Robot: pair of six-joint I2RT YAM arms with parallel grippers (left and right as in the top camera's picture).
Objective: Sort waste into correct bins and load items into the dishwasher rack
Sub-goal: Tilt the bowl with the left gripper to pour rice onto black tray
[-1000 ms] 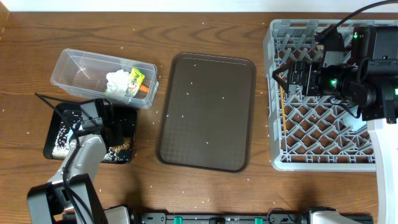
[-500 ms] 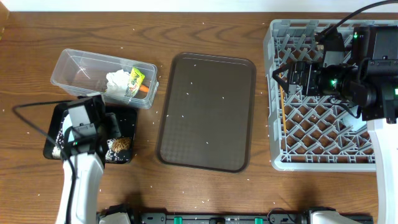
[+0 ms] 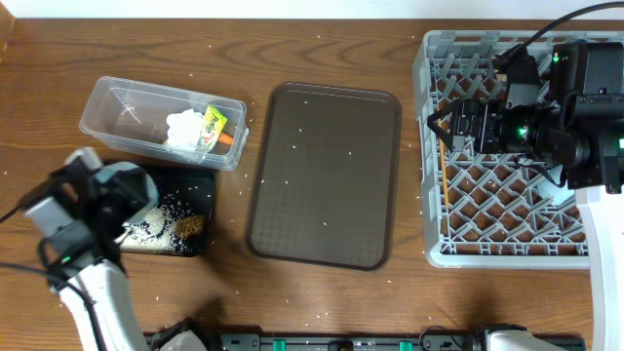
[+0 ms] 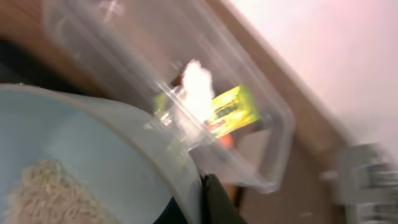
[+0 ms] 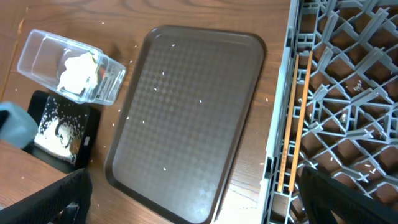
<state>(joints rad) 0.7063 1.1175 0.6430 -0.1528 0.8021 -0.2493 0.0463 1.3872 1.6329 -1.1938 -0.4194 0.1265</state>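
Note:
My left gripper (image 3: 112, 195) is shut on the rim of the white bowl (image 3: 134, 185) with the pale blue outside. It holds the bowl tilted over the left end of the black tray (image 3: 185, 200). In the left wrist view the finger (image 4: 211, 199) pinches the bowl (image 4: 93, 155), which has rice (image 4: 37, 186) inside. Rice (image 3: 146, 224) and a brown lump (image 3: 191, 226) lie in the black tray. The clear tub (image 3: 117, 102) holds the tissue (image 3: 182, 127), foil wrapper (image 3: 211, 122) and carrot (image 3: 226, 139). My right gripper (image 3: 436, 122) is open and empty over the rack (image 3: 429, 195). The dark blue dish and the cups are out of view.
The brown serving tray (image 3: 322, 175) lies between the bins and the rack. Wooden chopsticks (image 5: 297, 124) lie along the rack's left side. Rice grains are scattered over the table and the serving tray.
My left arm has swung left and risen toward the camera with the bowl. More rice now lies in the middle of the black tray. The right arm has not moved.

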